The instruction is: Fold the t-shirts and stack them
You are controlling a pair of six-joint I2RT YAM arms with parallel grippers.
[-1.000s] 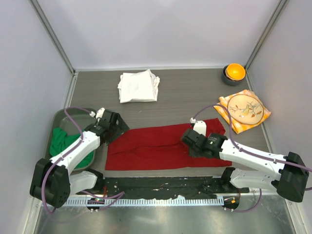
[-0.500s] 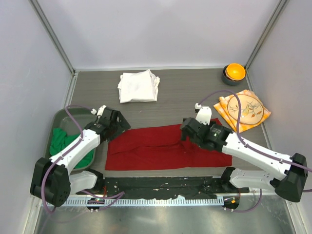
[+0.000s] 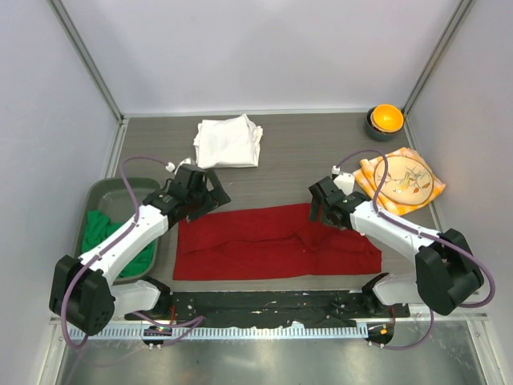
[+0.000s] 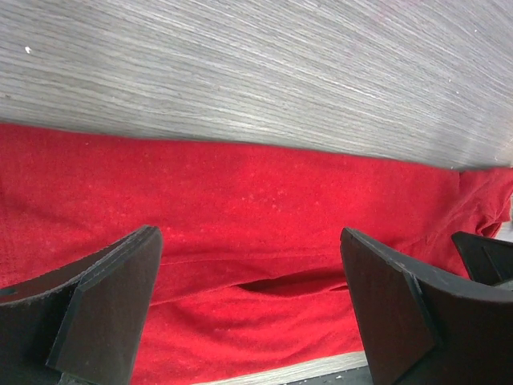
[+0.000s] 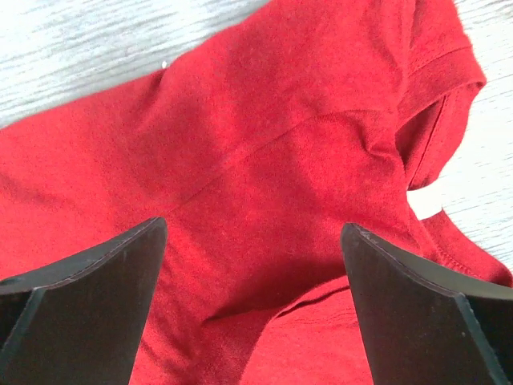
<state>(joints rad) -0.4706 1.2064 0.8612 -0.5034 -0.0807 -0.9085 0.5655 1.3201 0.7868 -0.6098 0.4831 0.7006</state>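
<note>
At the left edge of the top view, the green t-shirt (image 3: 99, 231) is lying bunched in a grey tray (image 3: 108, 186). Right of it, the left end effector (image 3: 207, 195) is hanging over the upper left corner of the red t-shirt (image 3: 264, 245), its fingers (image 4: 104, 309) spread wide and gripping nothing. The white t-shirt (image 3: 228, 142) is sitting folded on the worktop (image 3: 304, 160) at upper middle. The red one is lying as a wide band across the centre of the frame. The right end effector (image 3: 321, 207) is hanging over its upper right part, also spread and empty, with the neck label (image 5: 425, 200) showing beside it. Farther right an orange patterned cloth (image 3: 401, 183) is lying flat, and a bowl (image 3: 383, 120) is standing in the upper right corner.
</note>
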